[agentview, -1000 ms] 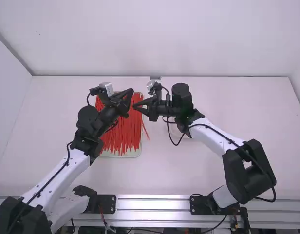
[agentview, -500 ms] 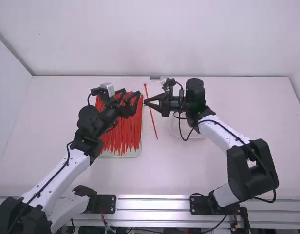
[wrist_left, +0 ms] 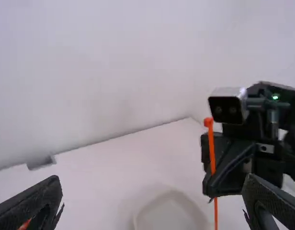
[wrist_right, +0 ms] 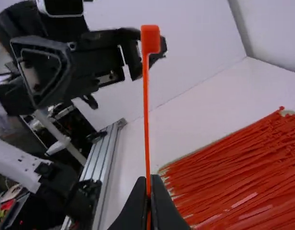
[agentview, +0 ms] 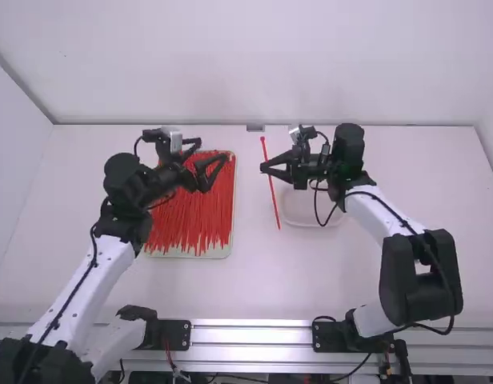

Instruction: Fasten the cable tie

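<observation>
The white table (agentview: 451, 223) held a flat board (agentview: 190, 253) piled with red ties (agentview: 190, 220), near the back edge, left of the middle. A clear dish (agentview: 310, 218) sat right of the middle. The left gripper (agentview: 217, 173) hung over the pile, fingers wide apart. The right gripper (agentview: 265, 169) pinched one red cable tie (agentview: 274, 204) tight, between board and dish.

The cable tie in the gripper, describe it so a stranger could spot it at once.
On the white table, look right of the mat heaped with red ties. The right gripper pinches one red cable tie. It alone is off the heap, upright, head on top.
</observation>
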